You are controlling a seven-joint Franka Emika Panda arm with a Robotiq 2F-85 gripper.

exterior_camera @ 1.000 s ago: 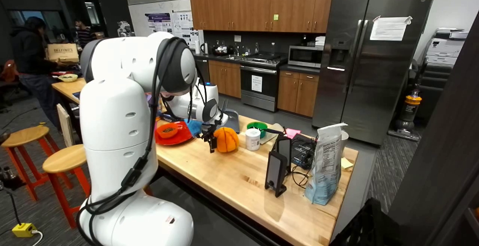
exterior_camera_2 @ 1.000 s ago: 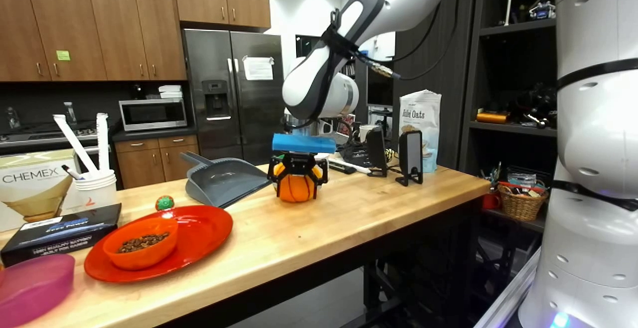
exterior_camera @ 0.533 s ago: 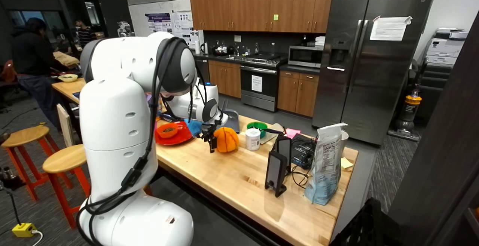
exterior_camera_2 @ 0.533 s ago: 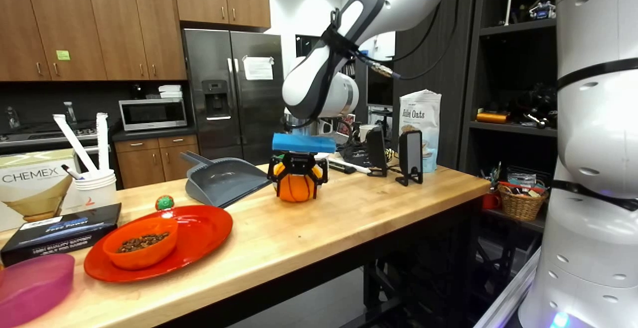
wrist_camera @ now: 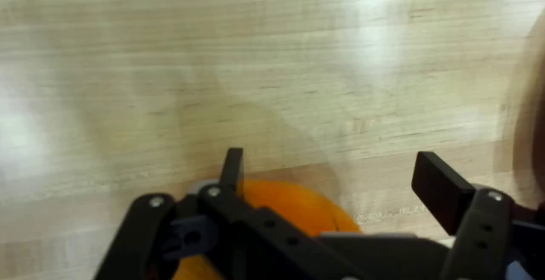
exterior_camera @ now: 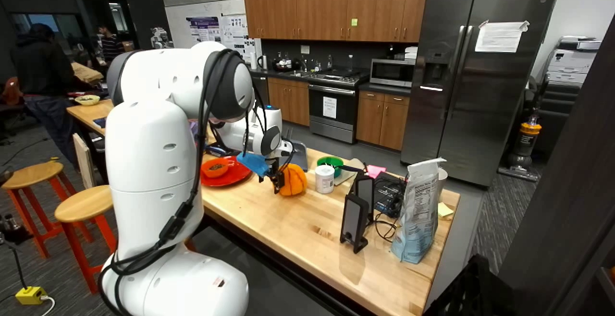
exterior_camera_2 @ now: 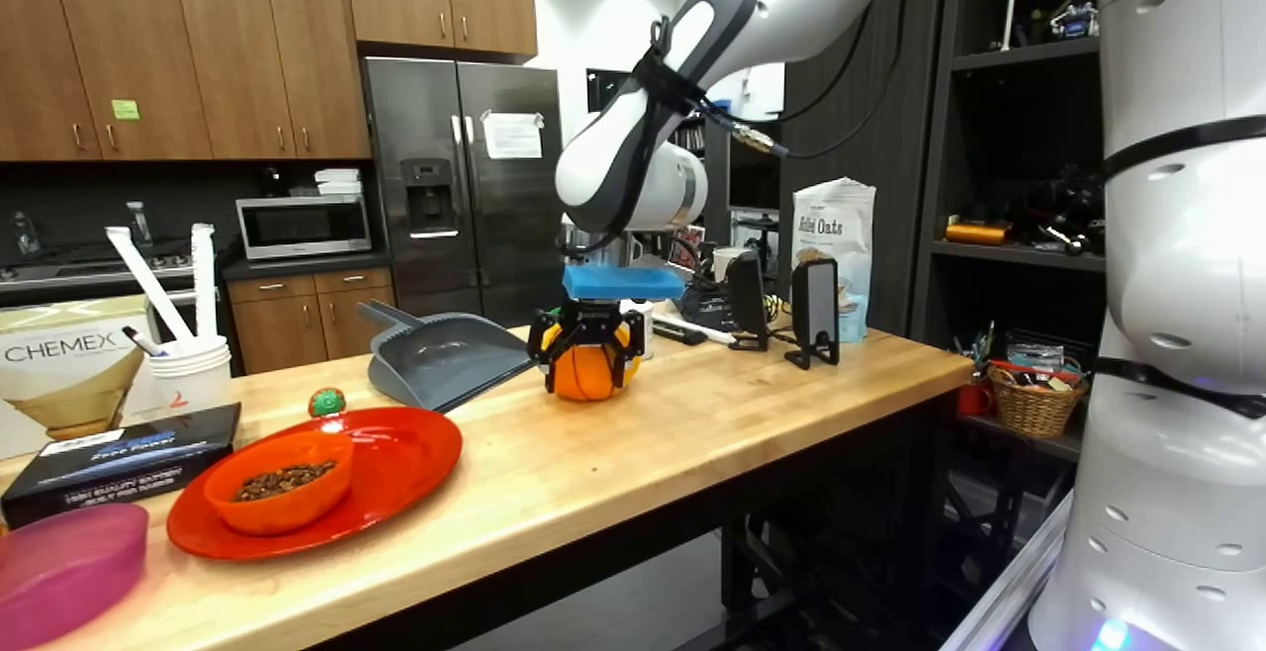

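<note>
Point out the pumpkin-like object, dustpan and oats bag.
Pumpkin-like object [exterior_camera: 295,180]: in an exterior view, rounded side.
Dustpan [exterior_camera_2: 445,359]: in an exterior view, scoop's inside.
Oats bag [exterior_camera_2: 837,226]: in an exterior view, printed front.

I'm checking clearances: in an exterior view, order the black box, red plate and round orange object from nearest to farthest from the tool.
1. Round orange object: right at the tool; contact unclear.
2. Red plate: toward picture left.
3. Black box: at the picture's far left.

Exterior views share the tabletop [exterior_camera: 307,222]; wrist view looks down.
</note>
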